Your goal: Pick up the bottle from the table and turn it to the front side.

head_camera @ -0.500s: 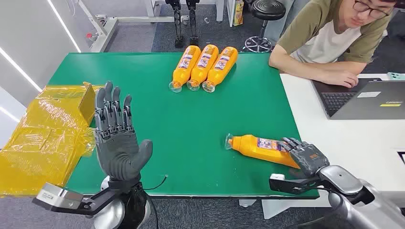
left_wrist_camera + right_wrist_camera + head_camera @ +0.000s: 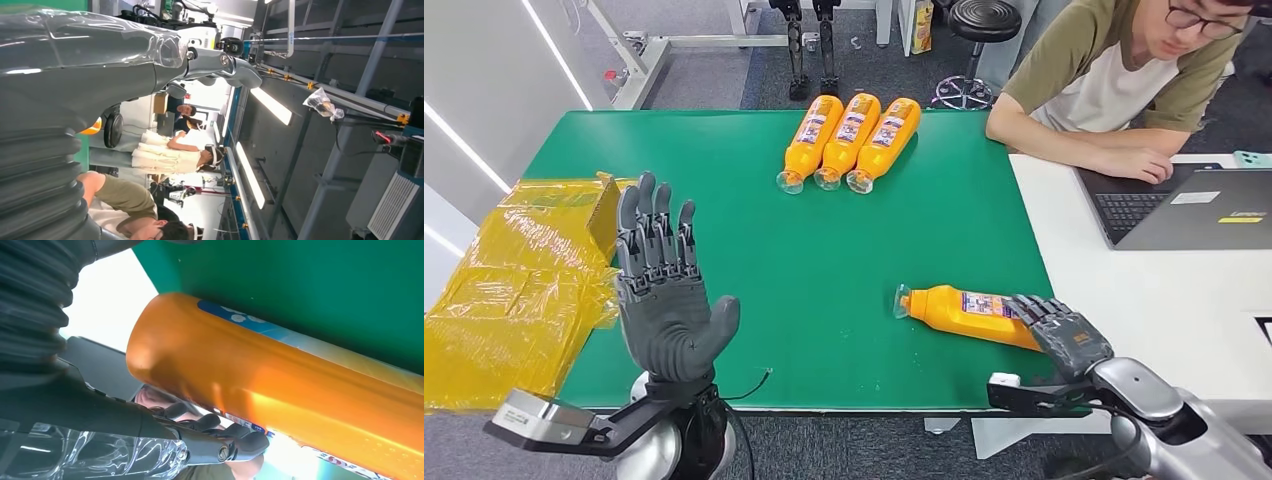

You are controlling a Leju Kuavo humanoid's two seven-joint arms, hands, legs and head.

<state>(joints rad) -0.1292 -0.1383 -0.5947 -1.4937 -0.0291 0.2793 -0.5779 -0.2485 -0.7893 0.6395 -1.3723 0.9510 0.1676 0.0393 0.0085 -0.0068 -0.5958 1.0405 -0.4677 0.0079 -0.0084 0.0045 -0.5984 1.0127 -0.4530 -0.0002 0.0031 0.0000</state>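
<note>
The bottle (image 2: 969, 314) lies on its side near the right, near corner of the green table (image 2: 724, 190). Its long axis runs left to right, tilted a little, with the clear cap end pointing left and the base end pointing right and toward me. Its label faces up.

My right hand (image 2: 1064, 335) sits at the base end, fingers (image 2: 1036, 306) draped over the top of the orange body. In the right wrist view the bottle (image 2: 300, 390) lies right against my hand (image 2: 100, 405), but I cannot tell whether I grip it or merely rest on it.

My left hand (image 2: 667, 290) is raised over the near left part of the table, palm open, fingers spread and pointing up, holding nothing.

At the far side lie 3 more orange bottles (image 2: 851, 142), side by side, caps toward me. A yellow wrapped box (image 2: 519, 275) sits at the left edge. A person (image 2: 1114, 85) works at a laptop (image 2: 1189, 205) on the right.
</note>
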